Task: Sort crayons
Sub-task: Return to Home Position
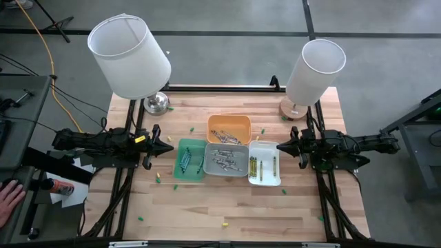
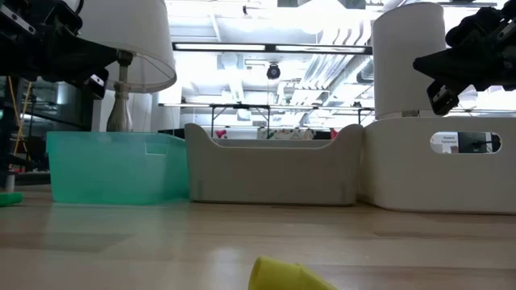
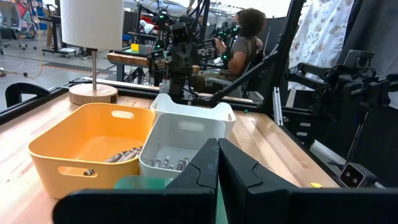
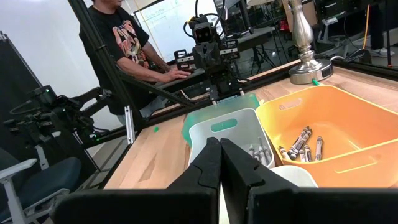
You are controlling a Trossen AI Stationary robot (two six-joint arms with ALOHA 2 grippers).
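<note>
Crayons (image 1: 185,161) in the green tray (image 1: 196,172) seemingly lie along its length; left gripper (image 1: 169,147), right gripper (image 1: 280,147) pressed together.

We see a pale wooden table (image 1: 207,207). Four trays sit packed together near its middle: a green tray (image 1: 196,171), a grey tray (image 1: 242,169) and a white tray (image 1: 265,147) in a row, with an orange tray (image 1: 229,118) behind the grey one. A left lamp (image 1: 156,103) and a right lamp (image 1: 293,109) stand at the far corners. Loose crayons (image 1: 192,129) lie scattered on the bare wood, and a yellow crayon (image 1: 224,224) lies near the front edge.
</note>
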